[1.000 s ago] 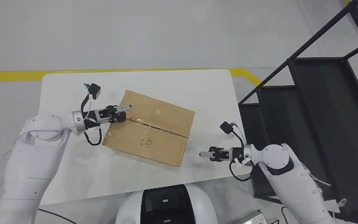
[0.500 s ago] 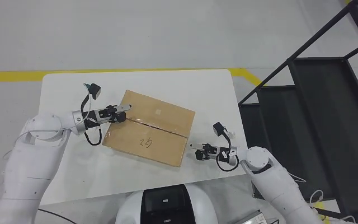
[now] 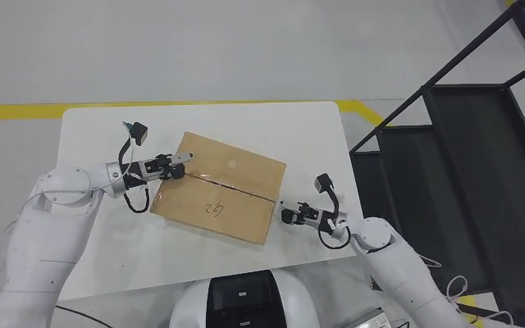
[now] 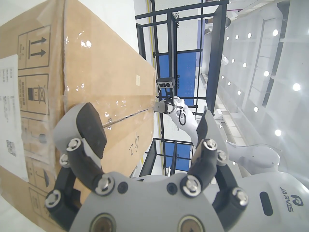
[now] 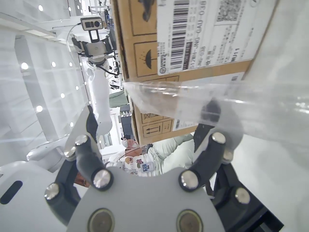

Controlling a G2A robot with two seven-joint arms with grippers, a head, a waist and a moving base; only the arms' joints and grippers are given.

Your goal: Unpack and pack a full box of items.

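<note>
The cardboard box [image 3: 220,187] sits closed on the white tabletop [image 3: 98,131], with its top seam sealed under a strip of glossy clear tape [image 4: 125,118]. The left hand [image 3: 182,158] is at one end of that seam, fingers spread wide, and one dark pad [image 4: 90,124] rests against the box's edge. At the opposite end of the box is the right hand [image 3: 287,215], also spread. There a loose flap of the tape [image 5: 169,97] hangs off the box's end wall, below the white label [image 5: 212,25], and drapes across between the fingers. The box is full, so it is likely heavy. It looks stiff-walled and unlikely to slide much if braced. The tape is thin, slick and apt to tear or slip. The sensible grip is that free flap: pinch it close to the cardboard while the other hand steadies the far end.
</note>
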